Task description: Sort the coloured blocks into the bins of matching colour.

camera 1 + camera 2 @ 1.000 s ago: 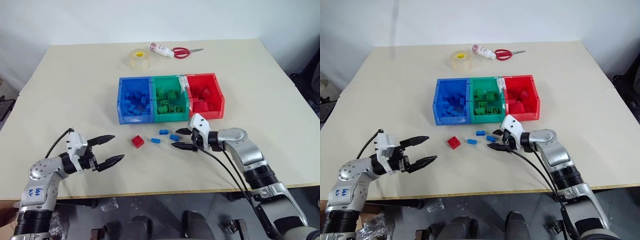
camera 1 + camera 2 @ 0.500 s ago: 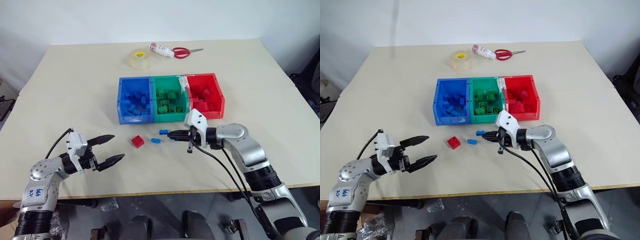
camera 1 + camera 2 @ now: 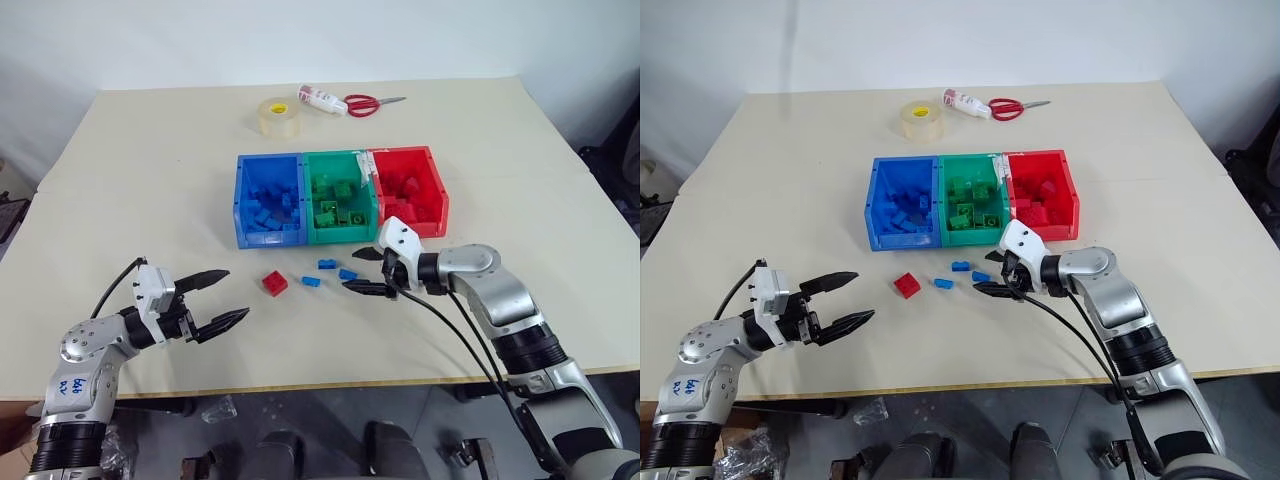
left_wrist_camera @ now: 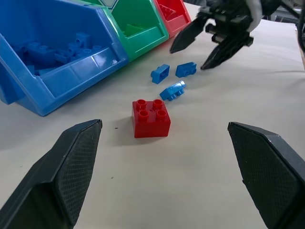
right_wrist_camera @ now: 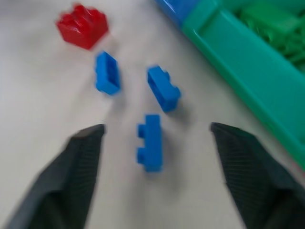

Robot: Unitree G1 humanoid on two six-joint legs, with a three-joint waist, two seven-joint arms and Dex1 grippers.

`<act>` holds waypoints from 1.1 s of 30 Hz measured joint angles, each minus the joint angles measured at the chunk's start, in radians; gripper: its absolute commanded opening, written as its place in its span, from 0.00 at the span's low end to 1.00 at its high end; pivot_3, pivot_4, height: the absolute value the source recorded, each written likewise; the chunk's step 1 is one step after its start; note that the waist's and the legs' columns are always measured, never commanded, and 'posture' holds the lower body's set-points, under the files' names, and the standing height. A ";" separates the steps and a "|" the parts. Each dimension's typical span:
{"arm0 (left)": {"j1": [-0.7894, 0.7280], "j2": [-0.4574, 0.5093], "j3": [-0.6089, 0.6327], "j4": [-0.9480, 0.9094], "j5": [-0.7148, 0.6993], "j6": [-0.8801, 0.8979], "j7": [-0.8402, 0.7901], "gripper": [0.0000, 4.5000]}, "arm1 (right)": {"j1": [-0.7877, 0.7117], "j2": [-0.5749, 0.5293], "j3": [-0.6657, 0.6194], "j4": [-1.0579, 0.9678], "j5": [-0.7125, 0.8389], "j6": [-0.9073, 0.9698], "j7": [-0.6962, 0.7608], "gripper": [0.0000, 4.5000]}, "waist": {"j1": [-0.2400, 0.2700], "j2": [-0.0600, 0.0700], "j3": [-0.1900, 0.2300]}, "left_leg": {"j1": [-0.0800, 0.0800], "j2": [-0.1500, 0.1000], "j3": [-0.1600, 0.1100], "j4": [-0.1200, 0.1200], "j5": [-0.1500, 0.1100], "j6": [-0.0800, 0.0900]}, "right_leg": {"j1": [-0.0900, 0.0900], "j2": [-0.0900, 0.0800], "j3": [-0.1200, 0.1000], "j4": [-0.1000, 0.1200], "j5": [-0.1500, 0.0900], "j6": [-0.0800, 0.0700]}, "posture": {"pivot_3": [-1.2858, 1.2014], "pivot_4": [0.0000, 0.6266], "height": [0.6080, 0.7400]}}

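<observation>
Cream table carries your three joined bins, already stocked by colour, while the empty, spread right gripper lines up on three loose blue blocks and your left gripper waits released near the red block.

Head stereo pair: both eyes look forward and down from above the near edge of the cream rectangular table, taking in its whole top. Left wrist camera: low, near the surface, facing the square studded red plastic brick. Right wrist camera: close above the loose blue blocks, looking down. All four views share that brick.
</observation>
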 measured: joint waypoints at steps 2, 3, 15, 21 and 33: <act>0.001 0.000 0.000 0.000 0.000 -0.001 0.000 1.00 | -0.009 0.005 0.018 0.022 -0.013 0.001 0.001 0.93 | 0.000 0.000 0.000 | 0.000 0.000 0.000 0.000 0.000 0.000 | 0.000 0.000 0.000 0.000 0.000 0.000 | 0.52 0.24 1.00; 0.001 0.000 0.000 0.000 0.000 -0.002 0.000 1.00 | -0.013 0.009 0.025 0.031 -0.021 0.001 0.001 0.89 | 0.000 0.000 0.000 | 0.000 0.000 0.000 0.000 0.000 0.000 | 0.000 0.000 0.000 0.000 0.000 0.000 | 0.52 0.24 1.00; 0.023 0.000 0.000 -0.004 0.000 -0.003 0.013 1.00 | -0.029 0.022 0.044 0.038 -0.045 -0.009 0.018 0.07 | -0.001 0.000 0.000 | 0.000 0.000 0.000 0.000 0.000 0.000 | 0.000 0.000 0.000 0.000 0.000 0.000 | 0.52 0.24 1.00; 0.022 0.000 0.002 -0.004 0.000 -0.004 0.023 1.00 | -0.074 0.042 0.002 0.002 0.002 0.011 0.026 0.07 | -0.004 0.000 0.000 | 0.000 0.000 0.000 0.000 0.000 0.000 | 0.000 0.000 0.000 0.000 0.000 0.000 | 0.52 0.24 1.00; -0.021 -0.009 -0.005 0.008 0.002 -0.019 0.030 1.00 | -0.474 0.339 -0.048 0.491 -0.031 -0.244 -0.156 0.61 | -0.039 0.000 0.000 | 0.000 0.000 -0.001 -0.003 0.000 -0.001 | -0.002 0.000 -0.002 0.003 0.000 0.000 | 0.52 0.24 1.00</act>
